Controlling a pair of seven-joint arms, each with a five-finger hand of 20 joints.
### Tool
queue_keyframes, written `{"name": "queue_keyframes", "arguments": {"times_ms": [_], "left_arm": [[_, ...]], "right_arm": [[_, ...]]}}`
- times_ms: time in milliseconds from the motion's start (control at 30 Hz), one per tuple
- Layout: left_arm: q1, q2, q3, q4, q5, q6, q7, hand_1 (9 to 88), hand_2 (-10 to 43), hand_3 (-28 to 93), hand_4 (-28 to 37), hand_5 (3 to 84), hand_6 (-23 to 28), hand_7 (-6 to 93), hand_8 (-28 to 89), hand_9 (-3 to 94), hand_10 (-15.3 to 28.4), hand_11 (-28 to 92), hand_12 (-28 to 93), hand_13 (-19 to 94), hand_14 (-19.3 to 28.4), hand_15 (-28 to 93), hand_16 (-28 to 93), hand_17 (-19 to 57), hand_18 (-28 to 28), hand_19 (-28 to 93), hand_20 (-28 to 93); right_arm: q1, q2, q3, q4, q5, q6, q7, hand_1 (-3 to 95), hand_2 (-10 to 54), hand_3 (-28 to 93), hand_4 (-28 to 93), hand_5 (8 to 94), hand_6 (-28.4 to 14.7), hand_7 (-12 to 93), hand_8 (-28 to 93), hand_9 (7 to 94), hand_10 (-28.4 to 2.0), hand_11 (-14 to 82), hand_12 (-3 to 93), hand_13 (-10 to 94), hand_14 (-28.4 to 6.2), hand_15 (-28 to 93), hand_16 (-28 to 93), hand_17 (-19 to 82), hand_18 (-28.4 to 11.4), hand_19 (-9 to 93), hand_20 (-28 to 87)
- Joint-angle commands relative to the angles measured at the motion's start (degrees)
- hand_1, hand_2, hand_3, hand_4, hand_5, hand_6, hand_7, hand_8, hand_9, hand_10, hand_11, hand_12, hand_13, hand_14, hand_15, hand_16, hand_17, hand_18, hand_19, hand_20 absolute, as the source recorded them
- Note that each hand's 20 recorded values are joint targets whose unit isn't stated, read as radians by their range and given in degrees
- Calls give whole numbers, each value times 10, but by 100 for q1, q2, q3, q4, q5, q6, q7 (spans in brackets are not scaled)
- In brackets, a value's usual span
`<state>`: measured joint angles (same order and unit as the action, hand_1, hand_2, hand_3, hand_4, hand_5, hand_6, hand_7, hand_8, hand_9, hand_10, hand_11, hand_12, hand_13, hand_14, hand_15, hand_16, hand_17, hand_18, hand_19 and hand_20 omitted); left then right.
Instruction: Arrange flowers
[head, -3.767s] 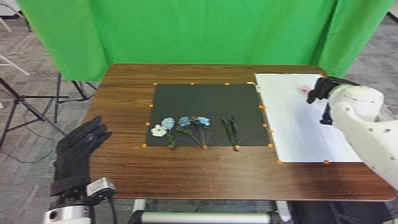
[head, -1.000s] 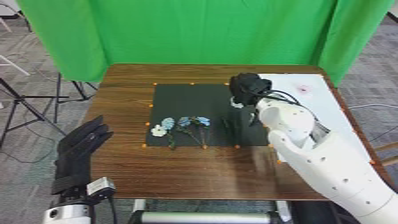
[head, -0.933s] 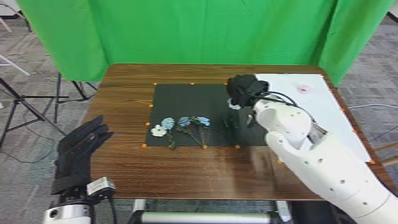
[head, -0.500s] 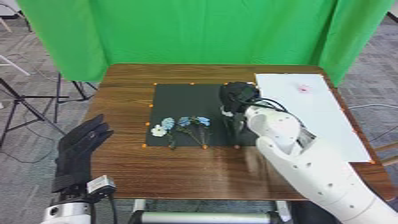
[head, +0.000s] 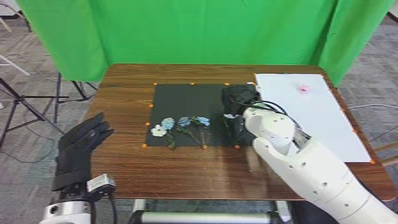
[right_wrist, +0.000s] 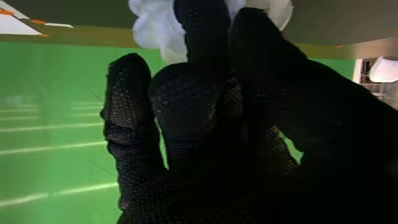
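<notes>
Left robot hand (head: 76, 150): open, at left edge of tabletop (head: 187, 172). Blue flowers (head: 186, 121) on black mat (head: 188, 97): heads away, long axes roughly near-far. Right robot hand (head: 238, 96): pinching white bloom (right_wrist: 158, 32) over mat's right side; bloom's axis indeterminate. Presumed light, soft, easily crushed; best grasped by stem.

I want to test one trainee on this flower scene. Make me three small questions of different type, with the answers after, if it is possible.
1. Where does the pink flower lie?
a) on the black mat
b) on the white sheet
c) on the bare wood

2. True or false: the left hand holds a blue flower.

3. Fill the gap: the right hand holds a ____ flower.

Key: 1 b; 2 false; 3 white.
</notes>
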<state>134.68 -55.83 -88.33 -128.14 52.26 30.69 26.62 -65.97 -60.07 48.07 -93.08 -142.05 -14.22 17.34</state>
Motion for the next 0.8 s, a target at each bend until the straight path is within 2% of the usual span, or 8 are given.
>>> {"name": "queue_keyframes", "arguments": {"times_ms": [33,200,433,567,800], "left_arm": [[24,-15,4,-5,-7,-31,-11,272,32,827,-186,429,121,162,-107,347,203,402,73,253,273,674,-178,-91,213,595,39],[51,-5,-6,-12,-21,-21,8,272,31,828,-185,429,121,162,-107,347,203,402,72,253,273,674,-178,-91,212,595,38],[87,-13,0,-16,-48,9,21,273,31,829,-184,430,122,162,-108,347,203,401,72,253,272,674,-178,-91,212,594,38],[129,-25,-2,-22,-58,26,19,273,32,830,-185,430,122,162,-108,348,202,402,72,253,273,674,-178,-92,212,595,38],[151,10,22,-18,-104,86,125,273,32,829,-187,430,122,162,-108,348,203,401,72,253,273,674,-178,-91,212,595,38]], "right_arm": [[2,-144,74,-57,-215,-131,-28,471,-95,800,-283,657,-5,228,-43,784,-102,197,310,735,-53,746,200,403,-190,932,95],[-32,-230,132,-126,-365,-301,-99,436,-95,820,-283,631,-2,195,-133,753,-119,248,264,722,-61,755,195,392,-195,932,90],[40,-151,81,-222,-611,-295,-43,400,-89,837,-282,593,-9,169,-124,727,-139,300,205,720,-67,759,193,387,-203,932,93],[181,98,-107,-500,-486,-135,91,371,-82,829,-279,575,-13,159,-124,717,-147,304,191,717,-71,761,195,385,-209,932,96],[390,416,-73,-883,-243,179,31,339,-67,815,-265,569,-19,147,-116,711,-156,303,185,716,-76,764,196,380,-217,932,107]]}}
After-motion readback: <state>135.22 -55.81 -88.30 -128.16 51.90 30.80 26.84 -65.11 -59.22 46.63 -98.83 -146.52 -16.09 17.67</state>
